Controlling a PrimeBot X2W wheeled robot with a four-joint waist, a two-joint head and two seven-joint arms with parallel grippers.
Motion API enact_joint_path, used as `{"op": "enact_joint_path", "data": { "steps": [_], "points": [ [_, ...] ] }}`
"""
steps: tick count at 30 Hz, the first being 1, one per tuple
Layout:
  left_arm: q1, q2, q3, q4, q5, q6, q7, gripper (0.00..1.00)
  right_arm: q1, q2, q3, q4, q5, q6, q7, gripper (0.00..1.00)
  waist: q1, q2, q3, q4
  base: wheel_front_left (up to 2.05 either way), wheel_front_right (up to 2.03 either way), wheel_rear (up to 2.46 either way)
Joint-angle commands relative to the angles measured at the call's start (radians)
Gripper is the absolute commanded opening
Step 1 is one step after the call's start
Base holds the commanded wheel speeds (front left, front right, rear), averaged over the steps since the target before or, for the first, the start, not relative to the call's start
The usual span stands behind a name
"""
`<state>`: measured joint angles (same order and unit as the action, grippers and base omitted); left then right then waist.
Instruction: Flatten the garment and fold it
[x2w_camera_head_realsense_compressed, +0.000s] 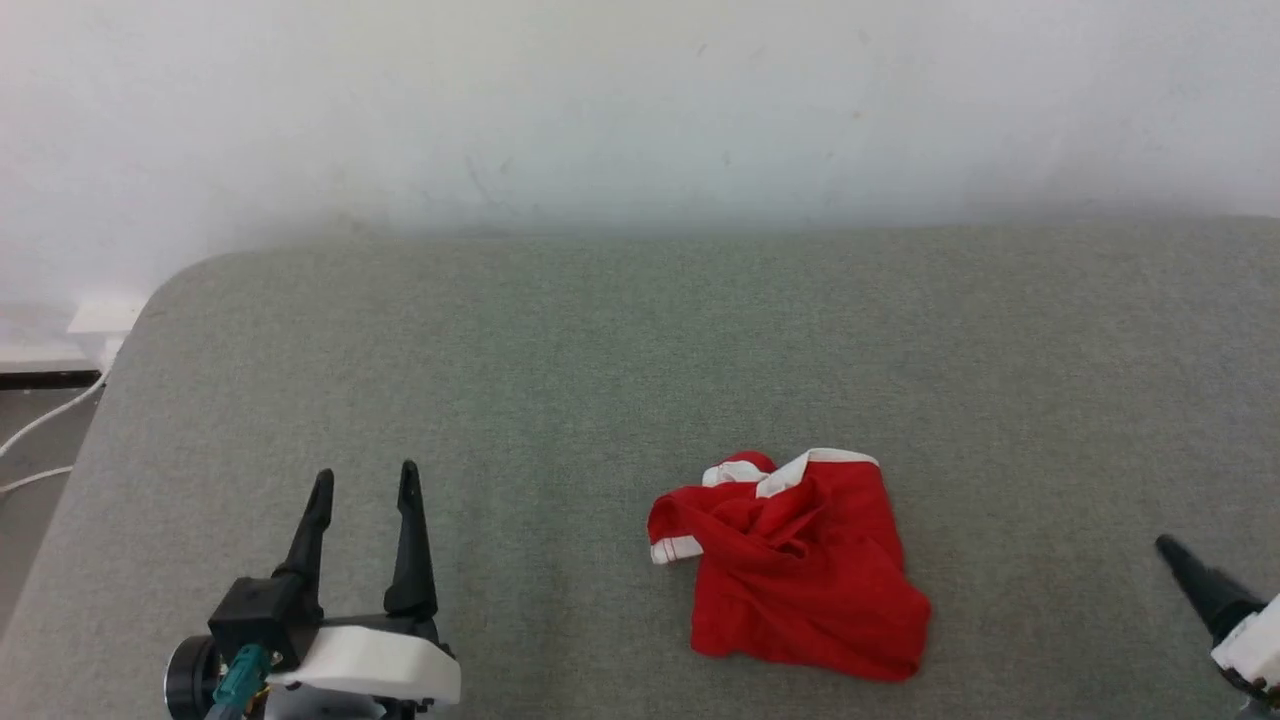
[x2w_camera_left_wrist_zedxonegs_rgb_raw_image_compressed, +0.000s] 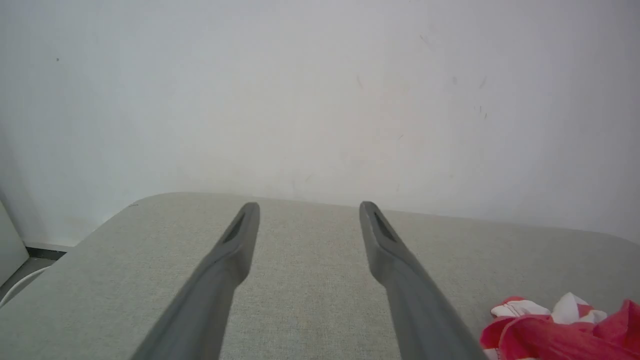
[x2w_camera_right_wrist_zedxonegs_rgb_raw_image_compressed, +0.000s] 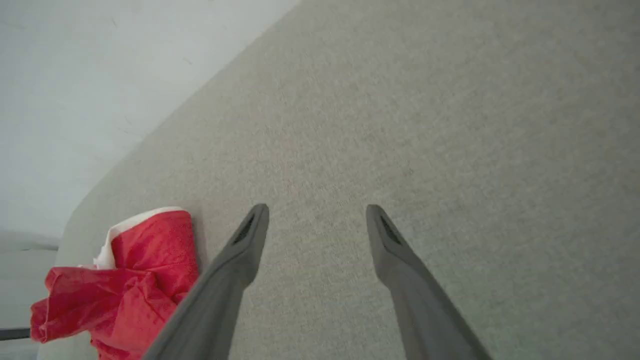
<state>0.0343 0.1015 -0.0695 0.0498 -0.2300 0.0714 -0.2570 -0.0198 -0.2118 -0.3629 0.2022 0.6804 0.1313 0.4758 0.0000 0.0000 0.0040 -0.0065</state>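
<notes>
Beneath the garment (x2w_camera_head_realsense_compressed: 800, 570) you have a grey fabric-covered counter (x2w_camera_head_realsense_compressed: 600, 330), with a white wall (x2w_camera_head_realsense_compressed: 640, 100) beyond it. Left of the garment your left pincer (x2w_camera_head_realsense_compressed: 365, 478) stands wide open and empty. Right of it the right pincer (x2w_camera_right_wrist_zedxonegs_rgb_raw_image_compressed: 315, 210) gapes likewise, touching nothing. The garment lies crumpled, its folds hiding its shape, seemingly shorts.

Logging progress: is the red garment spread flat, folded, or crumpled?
Crumpled: the garment lies bunched on the grey surface, fabric twisted over itself, white trim curled at its far edge.
</notes>
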Motion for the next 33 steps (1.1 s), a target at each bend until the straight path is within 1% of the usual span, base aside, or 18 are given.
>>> {"op": "enact_joint_path", "data": {
  "steps": [1, 3, 5, 8, 13, 17, 18, 19, 20, 21, 22, 23, 24, 27, 29, 31, 33],
  "points": [
    [0.001, -0.004, -0.001, -0.002, 0.003, -0.004, -0.005, 1.0, -0.037, 0.013, -0.023, 0.061, 0.051, -0.001, 0.101, 1.0, 0.0, 0.0, 0.01, 0.018, 0.0, 0.0, 0.0],
    [-0.005, -0.008, -0.005, -0.001, 0.004, -0.008, -0.005, 1.0, -0.071, 0.038, -0.045, 0.124, 0.091, -0.001, 0.222, 1.0, 0.0, 0.0, 0.016, 0.029, 0.0, 0.0, 0.0],
    [-0.012, -0.011, -0.009, -0.002, 0.006, -0.012, -0.005, 1.0, -0.116, 0.072, -0.056, 0.171, 0.129, -0.001, 0.317, 1.0, 0.0, 0.0, 0.026, 0.042, 0.0, 0.0, 0.0],
    [-0.025, -0.017, -0.014, -0.002, 0.008, -0.016, -0.005, 1.0, -0.173, 0.106, -0.047, 0.223, 0.145, -0.001, 0.394, 1.0, 0.0, 0.0, 0.041, 0.059, 0.0, 0.0, 0.0],
    [-0.043, -0.025, -0.021, -0.001, 0.013, -0.022, -0.005, 1.0, -0.25, 0.143, 0.007, 0.3, 0.148, -0.001, 0.421, 1.0, 0.0, 0.0, 0.063, 0.085, 0.0, 0.0, 0.0],
    [-0.049, -0.029, -0.021, 0.001, 0.019, -0.026, -0.005, 1.0, -0.284, 0.154, 0.078, 0.362, 0.15, -0.001, 0.434, 1.0, 0.0, 0.0, 0.073, 0.096, 0.0, 0.0, 0.0],
    [-0.049, -0.029, -0.021, 0.001, 0.019, -0.026, -0.005, 1.0, -0.284, 0.154, 0.078, 0.362, 0.15, -0.001, 0.434, 1.0, 0.0, 0.0, 0.073, 0.096, 0.0, 0.0, 0.0],
    [-0.05, -0.03, -0.021, 0.002, 0.02, -0.027, -0.005, 1.0, -0.286, 0.155, 0.099, 0.374, 0.151, -0.001, 0.441, 1.0, 0.0, 0.0, 0.074, 0.1, 0.0, 0.0, 0.0],
    [-0.051, -0.031, -0.022, 0.004, 0.022, -0.029, -0.005, 1.0, -0.286, 0.156, 0.116, 0.382, 0.155, -0.001, 0.445, 0.92, 0.0, 0.0, 0.075, 0.103, 0.0, 0.0, 0.0],
    [-0.052, -0.032, -0.022, 0.005, 0.023, -0.029, -0.005, 1.0, -0.285, 0.157, 0.133, 0.385, 0.157, -0.001, 0.447, 0.5, 0.0, 0.0, 0.075, 0.104, 0.0, 0.0, 0.0],
    [-0.053, -0.032, -0.021, 0.006, 0.025, -0.029, -0.005, 1.0, -0.283, 0.157, 0.152, 0.384, 0.157, -0.001, 0.447, 0.34, 0.0, 0.0, 0.075, 0.105, 0.0, 0.0, 0.0],
    [-0.053, -0.033, -0.02, 0.006, 0.026, -0.029, -0.005, 1.0, -0.279, 0.157, 0.169, 0.382, 0.158, -0.001, 0.446, 0.09, 0.0, 0.0, 0.073, 0.105, 0.0, 0.0, 0.0],
    [-0.052, -0.034, -0.019, 0.007, 0.027, -0.029, -0.005, 1.0, -0.276, 0.157, 0.183, 0.38, 0.159, -0.001, 0.444, 0.0, 0.0, 0.0, 0.072, 0.105, 0.0, 0.0, 0.0],
    [-0.051, -0.036, -0.016, 0.01, 0.028, -0.032, -0.005, 1.0, -0.273, 0.143, 0.23, 0.354, 0.161, -0.001, 0.431, 0.0, 0.0, 0.0, 0.064, 0.101, 0.0, 0.0, 0.0],
    [-0.049, -0.037, -0.014, 0.014, 0.029, -0.034, -0.005, 1.0, -0.273, 0.124, 0.275, 0.313, 0.158, -0.001, 0.408, 0.0, 0.0, 0.0, 0.054, 0.098, 0.0, 0.0, 0.0],
    [-0.047, -0.038, -0.012, 0.018, 0.03, -0.036, -0.005, 1.0, -0.269, 0.091, 0.345, 0.252, 0.139, -0.001, 0.375, 0.0, 0.0, 0.0, 0.042, 0.095, 0.0, 0.0, 0.0],
    [-0.044, -0.039, -0.01, 0.019, 0.031, -0.038, -0.005, 1.0, -0.265, 0.041, 0.436, 0.171, 0.105, -0.001, 0.329, 0.0, 0.0, 0.0, 0.032, 0.09, 0.0, 0.0, 0.0]
  ]
}}
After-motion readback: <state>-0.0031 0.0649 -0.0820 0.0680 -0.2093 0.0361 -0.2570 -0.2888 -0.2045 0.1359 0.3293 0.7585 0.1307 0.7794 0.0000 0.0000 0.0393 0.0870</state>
